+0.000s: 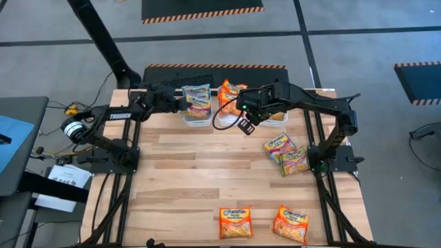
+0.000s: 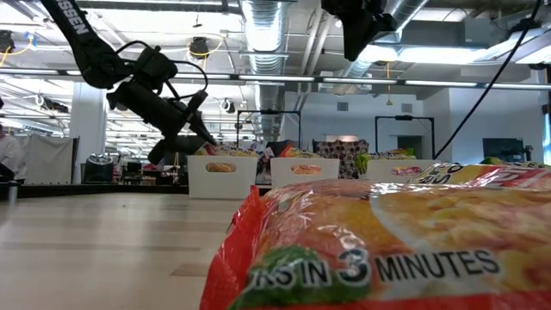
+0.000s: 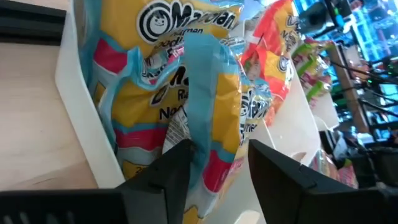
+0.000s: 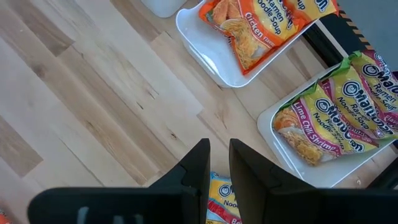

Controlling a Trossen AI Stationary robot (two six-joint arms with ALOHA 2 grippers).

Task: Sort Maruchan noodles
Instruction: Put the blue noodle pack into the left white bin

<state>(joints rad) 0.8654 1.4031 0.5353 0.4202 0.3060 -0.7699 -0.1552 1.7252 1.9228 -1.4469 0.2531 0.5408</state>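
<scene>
L tool (image 3: 214,168) over left white tray (image 1: 198,118) at table's far edge, jaws parted astride yellow-blue packet (image 3: 205,93) standing in tray; looks released, not clamped. R tool (image 4: 217,165) above table near middle tray (image 4: 214,62), jaws nearly together, holding nothing.

Packets: light, soft, crinkly, glossy film, prob. slippery; noodle block inside brittle. Pinch by edge seam. Loose ones well nearer than trays: orange pair (image 1: 236,222), another two (image 1: 286,153) on right side.
</scene>
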